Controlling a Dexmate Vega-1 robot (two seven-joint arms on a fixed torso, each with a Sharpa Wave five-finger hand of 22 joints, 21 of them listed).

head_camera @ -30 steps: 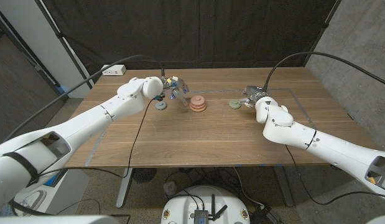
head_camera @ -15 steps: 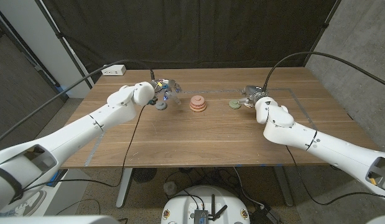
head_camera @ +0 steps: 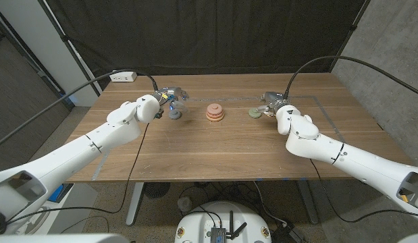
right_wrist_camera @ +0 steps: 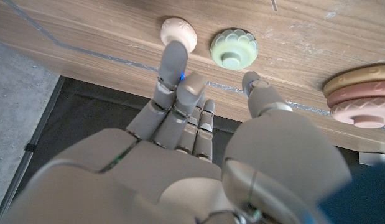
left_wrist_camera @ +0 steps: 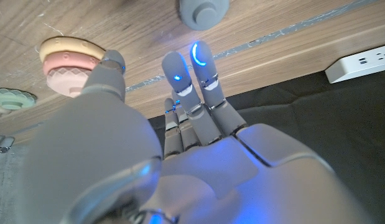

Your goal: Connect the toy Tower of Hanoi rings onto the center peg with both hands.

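A: Where is the ring stack [head_camera: 215, 113] sitting?
B: It is sitting mid-bench [head_camera: 215, 152], the grey ring [head_camera: 175, 114] left, the green ring [head_camera: 254, 113] right.
A: The hands?
B: The left hand [head_camera: 169, 96] and the right hand [head_camera: 271, 102] are holding nothing, fingers partly curled.

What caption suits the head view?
Both hands, left and right, flank the ring stack mid-table.

Matt plastic parts on a wood-grain table [head_camera: 215, 145].
Ring stack [head_camera: 215, 113], grey piece [left_wrist_camera: 203, 12] and green piece [right_wrist_camera: 233, 48]: matt, scalloped plastic look. Left hand [left_wrist_camera: 173, 143] and right hand [right_wrist_camera: 192, 143]: smooth grey shells, slight sheen. Backdrop curtain [head_camera: 215, 34]: black cloth.
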